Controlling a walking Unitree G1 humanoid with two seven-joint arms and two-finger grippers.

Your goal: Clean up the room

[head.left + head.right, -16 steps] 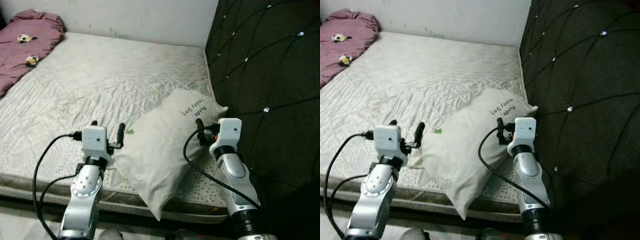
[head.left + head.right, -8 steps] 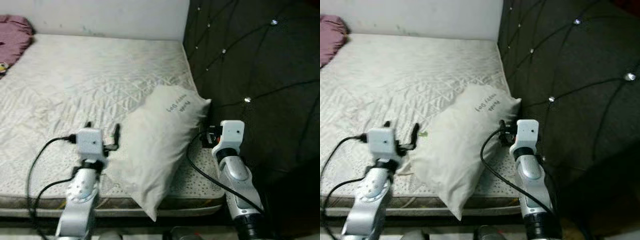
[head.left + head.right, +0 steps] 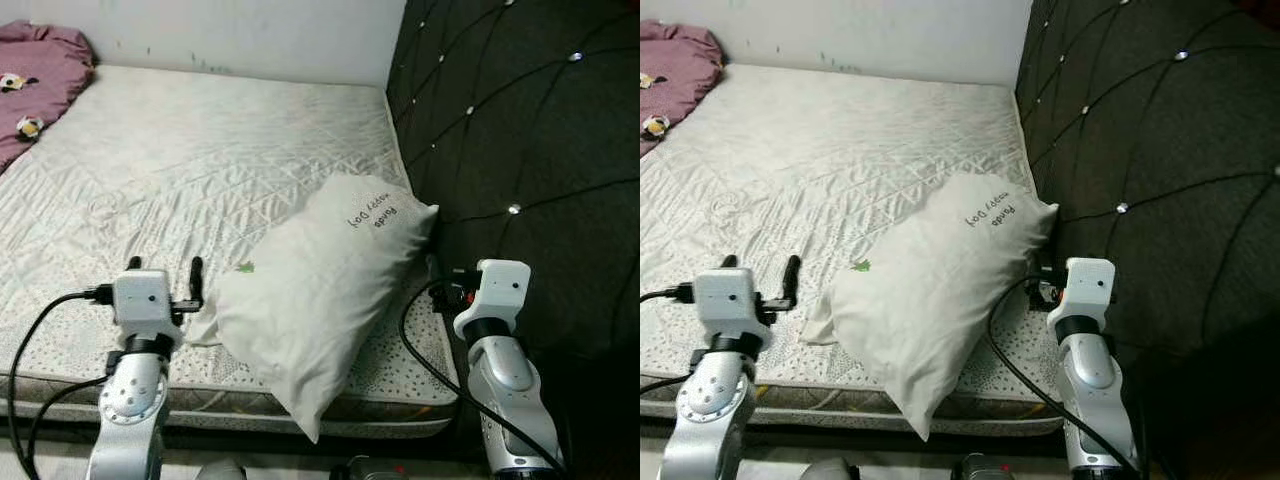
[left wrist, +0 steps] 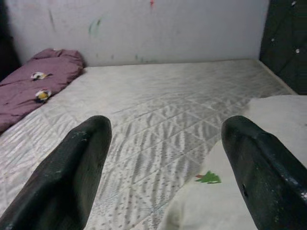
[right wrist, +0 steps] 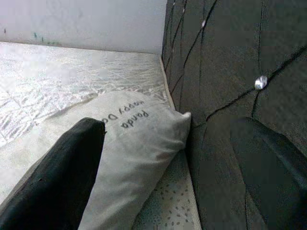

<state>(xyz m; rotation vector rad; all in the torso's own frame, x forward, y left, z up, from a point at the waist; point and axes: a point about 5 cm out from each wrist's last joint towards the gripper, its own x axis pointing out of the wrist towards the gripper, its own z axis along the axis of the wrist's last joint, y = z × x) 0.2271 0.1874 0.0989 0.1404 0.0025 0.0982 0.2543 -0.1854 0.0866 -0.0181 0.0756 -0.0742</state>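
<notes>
A white pillow [image 3: 320, 290] lies on the bare quilted mattress [image 3: 200, 160] of the bed, close to the mattress's near edge, with one lower corner hanging past that edge and its upper corner, printed with small dark lettering, pressed up against the black tufted headboard [image 3: 520, 130]. Beyond the pillow the mattress runs wide and uncluttered back to the pale wall [image 3: 220, 30], and only in the far corner, well apart from the pillow, sits a bunched maroon blanket [image 3: 35, 80] with small animal faces on it. The left gripper [image 3: 165, 270] hovers over the near strip of mattress just beside the pillow's lower corner, its two black fingers [image 4: 72, 177] spread wide and holding nothing. The right gripper [image 5: 168, 177] sits in the narrow gap between the pillow and the headboard, near the mattress's near edge; its fingers [image 5: 53, 177] are likewise spread apart and empty, one over the pillow's side and the other against the dark padding. The left wrist view picks out a little green tree mark [image 4: 208, 178] on the pillow's cloth and coloured smudges on the wall, while the right wrist view makes the lettering [image 5: 128, 116] readable as "Panda Happy Day" and shows a shiny stud [image 5: 260, 82] in the headboard up close.
</notes>
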